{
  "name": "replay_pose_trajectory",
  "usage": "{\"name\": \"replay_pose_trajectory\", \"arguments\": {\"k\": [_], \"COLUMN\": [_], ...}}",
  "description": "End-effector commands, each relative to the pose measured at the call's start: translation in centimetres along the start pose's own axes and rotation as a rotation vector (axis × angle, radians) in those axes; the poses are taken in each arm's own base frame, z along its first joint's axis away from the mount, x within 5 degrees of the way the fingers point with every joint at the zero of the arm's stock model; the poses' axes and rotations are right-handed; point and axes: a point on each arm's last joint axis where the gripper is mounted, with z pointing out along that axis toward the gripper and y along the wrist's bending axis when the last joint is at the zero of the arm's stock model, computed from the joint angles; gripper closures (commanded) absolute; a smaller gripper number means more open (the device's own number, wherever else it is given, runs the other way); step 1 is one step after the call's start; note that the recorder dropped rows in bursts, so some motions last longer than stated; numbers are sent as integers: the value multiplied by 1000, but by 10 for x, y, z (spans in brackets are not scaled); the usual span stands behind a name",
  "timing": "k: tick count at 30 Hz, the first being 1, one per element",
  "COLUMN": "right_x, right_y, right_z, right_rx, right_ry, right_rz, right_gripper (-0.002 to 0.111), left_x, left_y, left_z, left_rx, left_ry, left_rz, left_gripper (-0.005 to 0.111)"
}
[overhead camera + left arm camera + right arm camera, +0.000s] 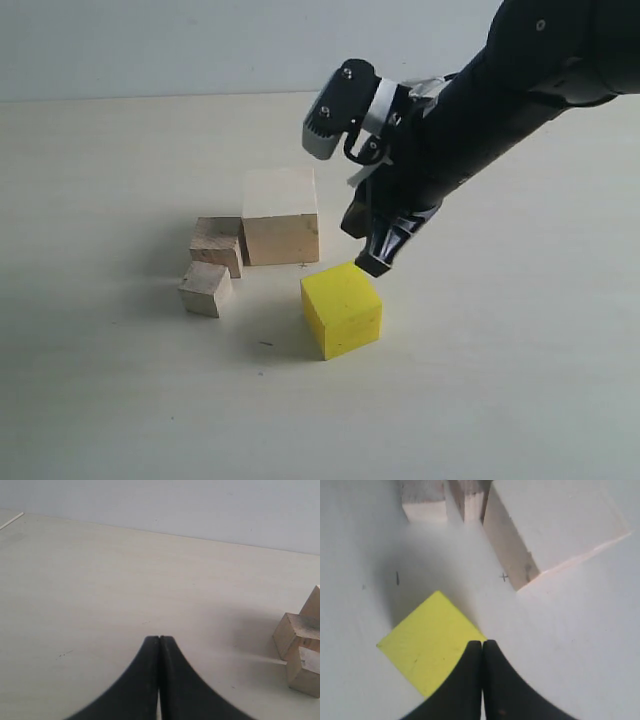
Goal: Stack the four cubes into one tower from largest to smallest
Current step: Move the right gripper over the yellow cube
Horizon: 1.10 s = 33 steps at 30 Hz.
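Note:
The large wooden cube (280,214) (555,525) stands on the table. Against its left side sits the medium wooden cube (219,243) (470,500), and the small wooden cube (205,288) (422,500) lies just in front of that. The yellow cube (342,308) (427,640) rests alone, in front and to the right of the large one. My right gripper (373,266) (483,643) is shut and empty, its tips just above the yellow cube's far right corner. My left gripper (159,638) is shut, empty, over bare table. Three wooden cubes (300,652) show at that view's edge.
The pale tabletop (120,160) stretches around the cubes, with a grey wall (200,40) behind it. A small dark mark (265,343) lies on the table to the left of the yellow cube.

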Motion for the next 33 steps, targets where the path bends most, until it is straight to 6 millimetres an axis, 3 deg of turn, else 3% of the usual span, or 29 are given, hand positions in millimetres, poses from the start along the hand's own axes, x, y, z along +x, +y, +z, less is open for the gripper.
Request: {"name": "replay_pose_trajectory", "arguments": {"k": [1, 7, 13, 17, 26, 30, 33], "right_x": [8, 7, 8, 9, 8, 11, 11], "right_y": [-1, 0, 1, 1, -2, -3, -5], "right_z": [-1, -1, -1, -1, 2, 14, 15], "right_rx": [-5, -9, -27, -28, -14, -29, -13], "right_ry": [68, 64, 75, 77, 66, 87, 81], "right_rz": [-66, -59, -64, -156, -302, -215, -219], "right_gripper": [108, 105, 77, 59, 55, 35, 34], "left_x": [0, 0, 0, 0, 0, 0, 0], "left_y": [0, 0, 0, 0, 0, 0, 0], "left_z": [0, 0, 0, 0, 0, 0, 0], "left_rx": [-1, -1, -1, -1, -1, -1, -1], "left_ry": [-10, -10, -10, -10, -10, -10, -10], "left_rz": [7, 7, 7, 7, 7, 7, 7], "left_gripper": [107, 107, 107, 107, 107, 107, 107]}}
